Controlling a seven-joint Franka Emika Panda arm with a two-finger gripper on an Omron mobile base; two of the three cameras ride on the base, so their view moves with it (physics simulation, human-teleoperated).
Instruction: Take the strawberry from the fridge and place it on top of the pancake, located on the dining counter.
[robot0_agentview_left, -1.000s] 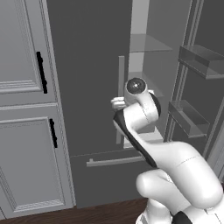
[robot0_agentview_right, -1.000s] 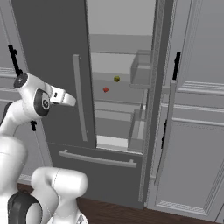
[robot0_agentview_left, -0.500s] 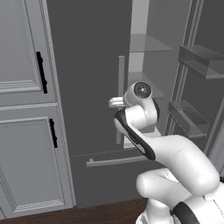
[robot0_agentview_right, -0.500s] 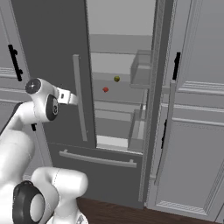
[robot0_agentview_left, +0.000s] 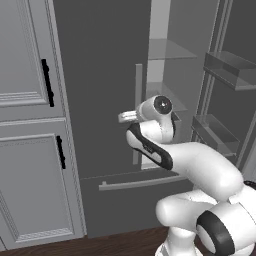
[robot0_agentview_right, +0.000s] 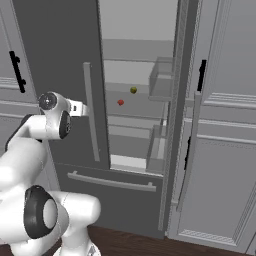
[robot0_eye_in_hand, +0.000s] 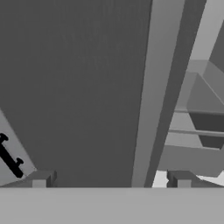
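Here the fridge (robot0_agentview_right: 60, 60) stands between grey cabinets (robot0_agentview_left: 30, 150), right door ajar, gripper (robot0_eye_in_hand: 111, 179) spread wide.

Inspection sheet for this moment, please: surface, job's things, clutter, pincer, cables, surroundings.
Surface: glass shelf inside the fridge carries both fruits.
Job's things: fridge with its right door swung open and its left door shut; strawberry lies on the shelf, untouched.
Clutter: yellow-green fruit further back on the same shelf, apart from the strawberry.
Pincer: pincer open, holding nothing, facing the shut left door beside its bar handle.
Cables: nothing seen.
Surroundings: light grey cabinets with black handles; dark wood floor.
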